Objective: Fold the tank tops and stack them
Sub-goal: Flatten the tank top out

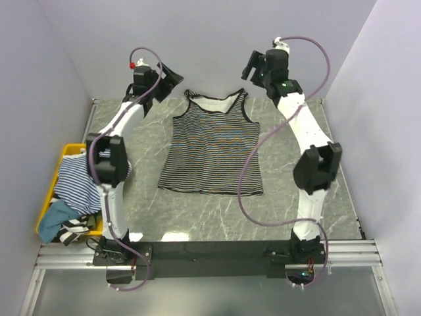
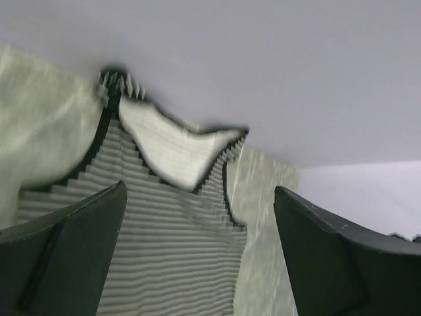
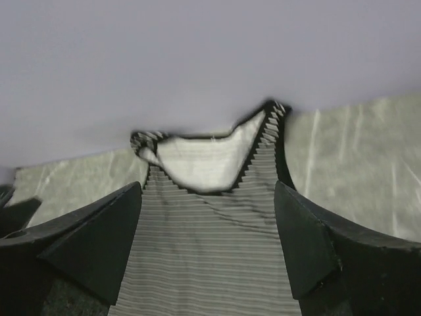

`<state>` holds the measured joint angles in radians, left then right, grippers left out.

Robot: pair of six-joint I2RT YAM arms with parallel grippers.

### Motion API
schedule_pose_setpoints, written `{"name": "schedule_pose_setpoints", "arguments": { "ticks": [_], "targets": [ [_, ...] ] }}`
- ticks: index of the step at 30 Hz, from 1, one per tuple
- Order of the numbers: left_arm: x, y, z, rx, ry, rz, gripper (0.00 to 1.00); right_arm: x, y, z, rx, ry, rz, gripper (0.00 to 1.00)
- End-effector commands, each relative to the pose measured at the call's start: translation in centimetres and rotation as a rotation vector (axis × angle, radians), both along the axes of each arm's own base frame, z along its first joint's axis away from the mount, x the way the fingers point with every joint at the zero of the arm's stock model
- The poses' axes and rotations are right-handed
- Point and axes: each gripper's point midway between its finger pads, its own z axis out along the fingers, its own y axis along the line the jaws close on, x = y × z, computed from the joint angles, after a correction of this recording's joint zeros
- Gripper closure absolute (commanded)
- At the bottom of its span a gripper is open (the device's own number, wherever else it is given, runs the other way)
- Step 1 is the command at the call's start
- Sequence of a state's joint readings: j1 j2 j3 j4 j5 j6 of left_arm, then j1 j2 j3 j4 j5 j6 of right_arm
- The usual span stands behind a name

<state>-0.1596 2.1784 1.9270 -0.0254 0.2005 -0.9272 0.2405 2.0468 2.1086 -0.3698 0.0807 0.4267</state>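
A: Start near. Anything at eight o'clock to worry about?

B: The bin point(image 1: 47, 197), with spare tops point(image 1: 75, 184) heaped over its rim. The left arm's elbow overlapped that heap in the overhead view. A wide swing could have dragged one out onto the surface point(image 1: 309, 197).

A: And the one being worked?

B: The top point(image 1: 210, 148) lay flat at the centre of the surface, hem point(image 1: 210, 189) at six o'clock, straps at twelve. The right arm's cable point(image 1: 242, 191) looped across the hem's corner at five o'clock. Whether it touched the cloth, I could not tell. If it did, a pull from that arm might have rucked the corner and spoiled the fold line.

A: Farther out?

B: The strap point(image 1: 192, 97) at eleven o'clock looked curled at its tip. A pinch there might have taken one layer only, leaving the back panel behind.

A: The pincers?

B: Both hung just past the straps, the left pincer point(image 1: 170, 76) at eleven o'clock and the right pincer point(image 1: 253, 66) at one. Each had its fingers wide apart and held nothing. My worry was an uneven descent. If one caught its strap and the other missed, the top would have skewed. Going too low, the fingers would have scraped the surface.
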Motion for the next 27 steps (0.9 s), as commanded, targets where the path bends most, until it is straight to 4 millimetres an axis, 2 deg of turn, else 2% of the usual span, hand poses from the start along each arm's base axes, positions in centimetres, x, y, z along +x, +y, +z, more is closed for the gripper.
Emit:
{"name": "schedule_pose_setpoints", "arguments": {
  "ticks": [1, 2, 3, 4, 5, 6, 7, 8, 9, 10, 11, 12, 13, 14, 15, 17, 18, 21, 23, 27],
  "targets": [
    [-6.0, -0.7, 5.2, 0.03, -0.075, -0.01, 0.01, -4.2, -0.5, 2.2, 0.013, -0.019, -0.03, 0.12],
    [-7.6, -0.3, 3.9, 0.049, -0.008, 0.016, 0.04, -5.5, -0.4, 1.6, 0.005, 0.001, -0.035, 0.12],
    [-10.2, 0.4, 3.6, 0.084, 0.016, 0.081, 0.06, -7.9, -1.1, 3.8, 0.017, -0.036, -0.056, 0.13],
    [-11.9, 0.1, 2.9, 0.103, 0.044, 0.083, 0.09, -9.7, -1.4, -0.5, -0.004, 0.05, -0.058, 0.14],
    [-13.6, 0.9, 1.5, 0.138, 0.098, 0.144, 0.17, -12.2, -1.7, 0.9, 0.038, 0.024, -0.063, 0.17],
    [-16.6, 0.7, 0.0, 0.158, 0.14, 0.155, 0.21, -13.7, -1.5, -0.2, 0.053, 0.037, -0.046, 0.19],
    [-17.9, 1.2, -1.1, 0.168, 0.167, 0.183, 0.23, -16.2, -1.7, -5.5, 0.033, 0.138, -0.044, 0.2],
    [-19.4, 1.1, -2.2, 0.159, 0.197, 0.189, 0.28, -17.8, -2.0, -7.4, 0.051, 0.173, -0.053, 0.23],
    [-22.5, 1.3, -4.7, 0.182, 0.253, 0.183, 0.29, -20.1, -2.1, -7.1, 0.07, 0.151, -0.04, 0.27],
    [-23.7, 2.0, -5.9, 0.199, 0.28, 0.215, 0.3, -22.8, -2.8, -12.2, 0.044, 0.248, -0.053, 0.29],
    [-25.1, 2.3, -7.0, 0.195, 0.314, 0.233, 0.31, -24.3, -3.1, -13.6, 0.055, 0.27, -0.059, 0.31],
    [-27.8, 2.9, -8.9, 0.221, 0.357, 0.239, 0.31, -26.0, -3.7, -13.7, 0.066, 0.257, -0.06, 0.33],
    [-28.9, 3.8, -9.9, 0.238, 0.375, 0.273, 0.31, -28.0, -4.5, -16.8, 0.045, 0.313, -0.079, 0.33],
    [-29.9, 4.3, -10.5, 0.233, 0.391, 0.299, 0.32, -29.0, -4.9, -16.7, 0.061, 0.294, -0.085, 0.35],
    [-31.5, 5.1, -11.8, 0.242, 0.413, 0.311, 0.33, -30.7, -5.3, -19.2, 0.044, 0.347, -0.089, 0.36],
    [-33.0, 5.9, -13.2, 0.241, 0.448, 0.335, 0.35, -32.0, -5.4, -20.8, 0.064, 0.376, -0.089, 0.4],
    [-33.9, 6.4, -14.2, 0.249, 0.475, 0.348, 0.35, -33.0, -5.5, -22.6, 0.061, 0.413, -0.089, 0.4],
    [-34.8, 6.8, -15.7, 0.264, 0.513, 0.355, 0.37, -34.0, -5.4, -25.1, 0.081, 0.469, -0.093, 0.43],
    [-34.6, 6.7, -16.2, 0.274, 0.515, 0.347, 0.37, -34.1, -5.5, -25.9, 0.084, 0.485, -0.112, 0.43],
    [-34.0, 6.2, -18.2, 0.32, 0.57, 0.329, 0.37, -33.1, -5.5, -25.7, 0.079, 0.481, -0.136, 0.43]
  ]
}}
